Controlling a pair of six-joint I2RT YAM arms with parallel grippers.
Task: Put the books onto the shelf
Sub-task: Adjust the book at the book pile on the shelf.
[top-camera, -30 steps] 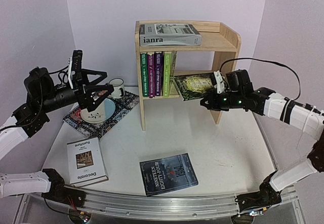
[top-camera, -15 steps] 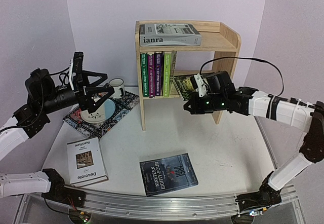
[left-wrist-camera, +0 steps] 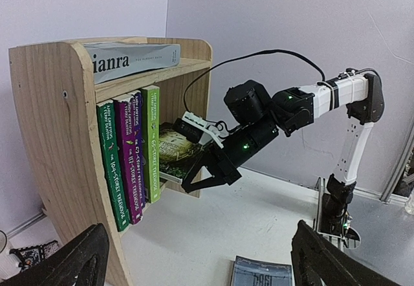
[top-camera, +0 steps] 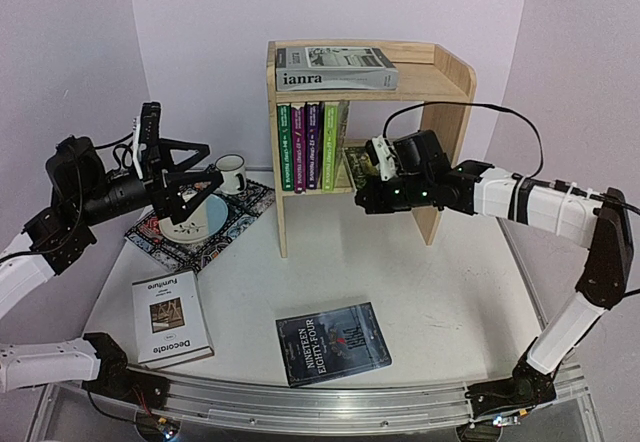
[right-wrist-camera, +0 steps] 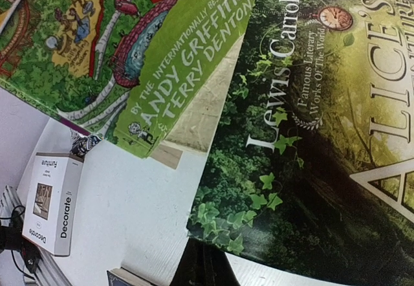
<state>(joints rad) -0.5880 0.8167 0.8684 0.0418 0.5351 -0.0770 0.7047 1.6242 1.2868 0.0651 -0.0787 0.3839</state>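
The shelf [top-camera: 455, 87] is mostly loaded, I judge: grey "ianra" [top-camera: 335, 67] lies flat on the top tier, four thin paperbacks [top-camera: 308, 147] stand at the lower tier's left, and the Alice book [right-wrist-camera: 310, 156] leans beside them, my right pincer [left-wrist-camera: 199, 184] pressed together at its near edge (pinching or pushing, I cannot tell). White "Decorate" [top-camera: 172, 317] and the dark Nineteen Eighty-Four [top-camera: 333, 342] wait on the near surface [top-camera: 450, 292]; my left pincer [top-camera: 215, 162] hangs spread, empty.

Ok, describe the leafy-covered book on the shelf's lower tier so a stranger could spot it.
Find the pine shelf at the back. On its lower tier, right of the upright paperbacks, leans the Alice book: dark ivy cover, Lewis Carroll's name.
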